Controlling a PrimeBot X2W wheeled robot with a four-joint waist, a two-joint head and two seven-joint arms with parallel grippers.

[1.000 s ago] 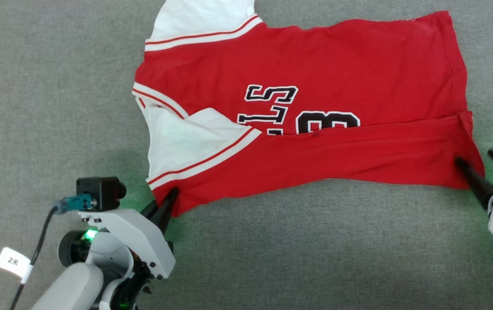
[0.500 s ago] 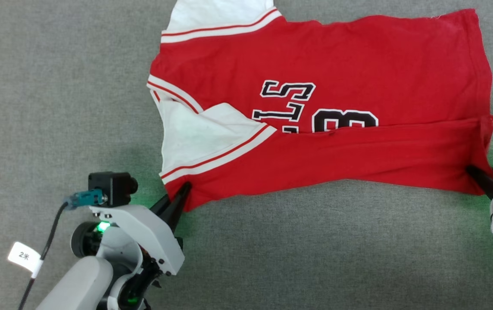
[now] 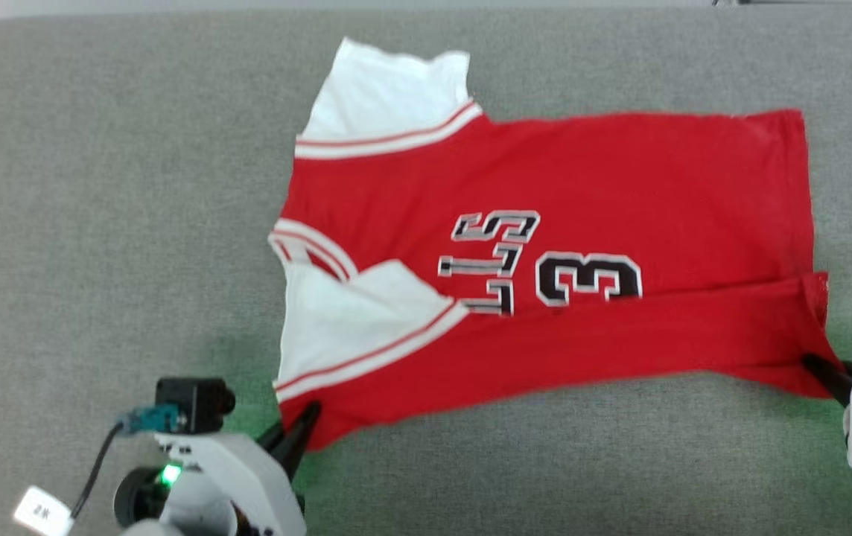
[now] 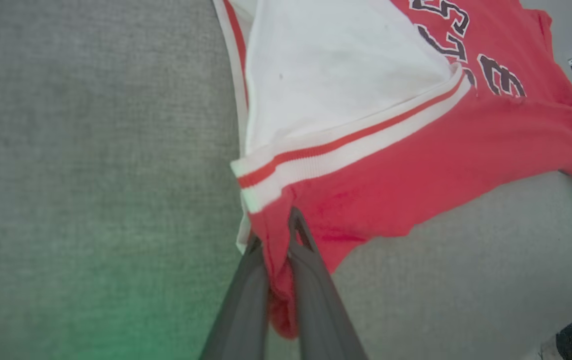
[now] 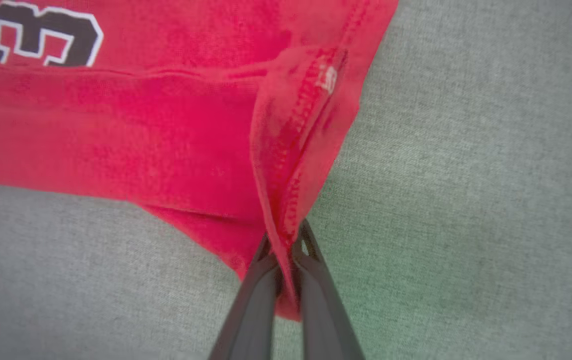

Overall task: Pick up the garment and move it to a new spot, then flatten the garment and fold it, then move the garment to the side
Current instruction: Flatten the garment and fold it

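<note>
Right gripper point(image 3: 815, 363), its fingers spread either side of the hem a second ago, is now pinched together on the garment's point(image 3: 582, 179) near hem corner. The head camera has tipped as well, so the whole scene sits lower in its view. More of the print is uncovered too: a half-hidden digit now reads as a full "3". Beside it, turned sideways, stand the black-and-white letters "LLS", with the near fold of red cloth running just along the bottom of the print. The right wrist view shows the fingers closed on the doubled, stitched hem point(image 5: 286, 165); a small white label point(image 5: 330, 80) there is too blurred to read. The left gripper point(image 3: 305, 415) is clamped on the red corner under the near sleeve point(image 3: 344, 327), and cloth bunches between its fingers point(image 4: 311, 280) in the left wrist view. One garment lies spread on the grey cloth surface point(image 3: 98, 223), neck to the robot's left. It has two white sleeves, the far one point(image 3: 389, 97) flat and the near one folded over the chest. On the left wrist sit a black camera point(image 3: 194, 394), a teal plug point(image 3: 144, 421) and a green light point(image 3: 170, 473). A white tag point(image 3: 42, 511) on its cable reads "2米".
</note>
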